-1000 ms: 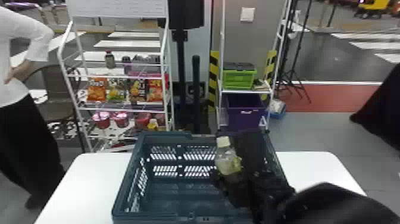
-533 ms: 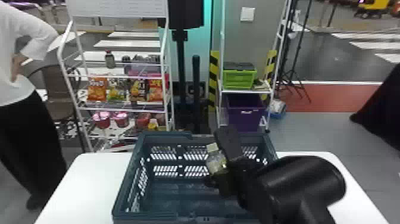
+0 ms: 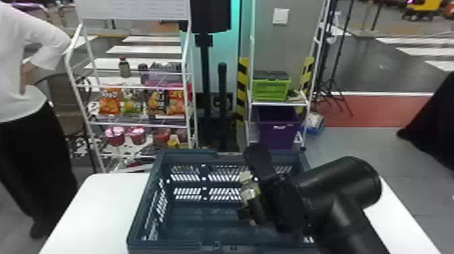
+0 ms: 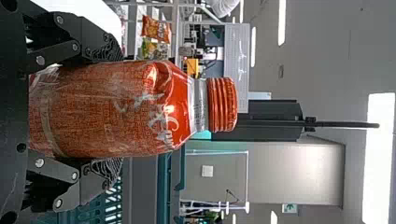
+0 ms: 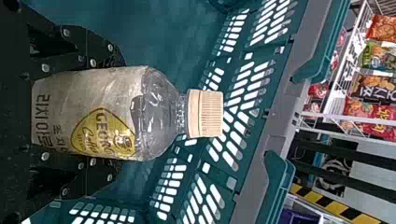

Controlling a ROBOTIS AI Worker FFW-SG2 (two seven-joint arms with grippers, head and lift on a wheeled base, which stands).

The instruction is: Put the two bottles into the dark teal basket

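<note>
The right tool (image 5: pixel 122 112) over there has the tan-capped bottle (image 5: pixel 116 113) pinched aslant over the dark teal basket's (image 3: pixel 189 154) floor; freed too high, it could topple. The left tool (image 4: pixel 119 109) squeezes the red-capped bottle (image 4: pixel 126 107) outside the basket; carried in low, it might catch the rim.

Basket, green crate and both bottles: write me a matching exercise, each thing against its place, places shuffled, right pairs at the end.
Things
1. red-capped bottle
2. tan-capped bottle
3. basket
4. green crate

Places
A. on the white table
B. on the rack, above the purple bin
C. in the right gripper
D. in the left gripper

Right pairs: 1-D; 2-C; 3-A; 4-B
</note>
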